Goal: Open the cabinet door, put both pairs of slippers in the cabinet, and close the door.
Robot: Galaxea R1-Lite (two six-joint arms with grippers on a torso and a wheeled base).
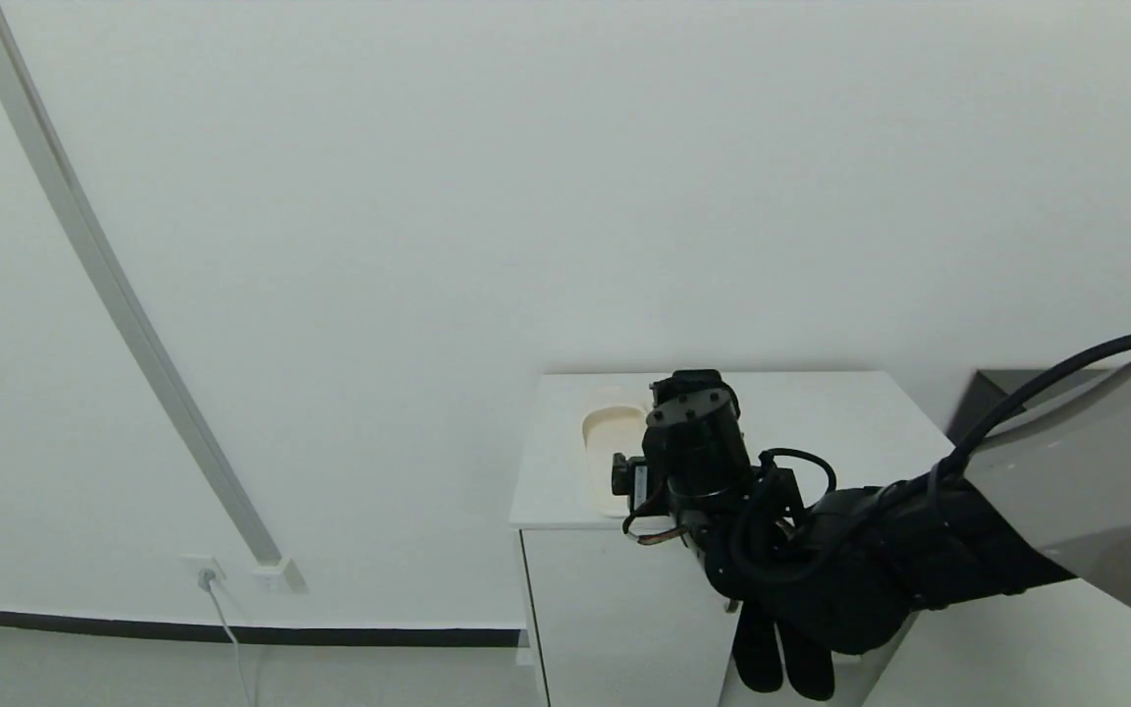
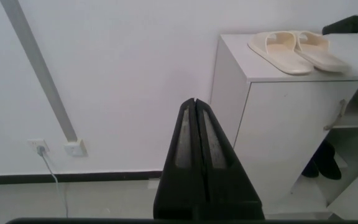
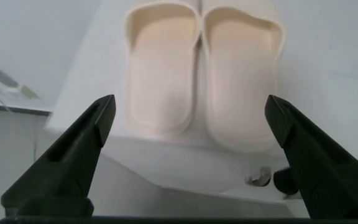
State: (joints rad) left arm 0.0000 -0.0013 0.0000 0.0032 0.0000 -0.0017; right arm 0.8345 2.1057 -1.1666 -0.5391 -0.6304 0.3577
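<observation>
The right claw [image 3: 190, 104] hangs wide open and empty, just short of the cream slippers [image 3: 201, 68] on the cabinet [image 3: 334, 62] top (side by side, lengthwise away from it). The left claw [image 2: 195, 106], closed and empty, is farther off.

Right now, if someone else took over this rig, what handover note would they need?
Left gripper: jaws shut, empty, held off to the side of the cabinet.
Right gripper: jaws open, empty, poised over the cream slippers, which lie side by side on the cabinet top.
Done: the cabinet is open, and a dark pair sits on a lower shelf inside.
Left: grasp the cream slippers, put them inside, then shut the cabinet.
</observation>
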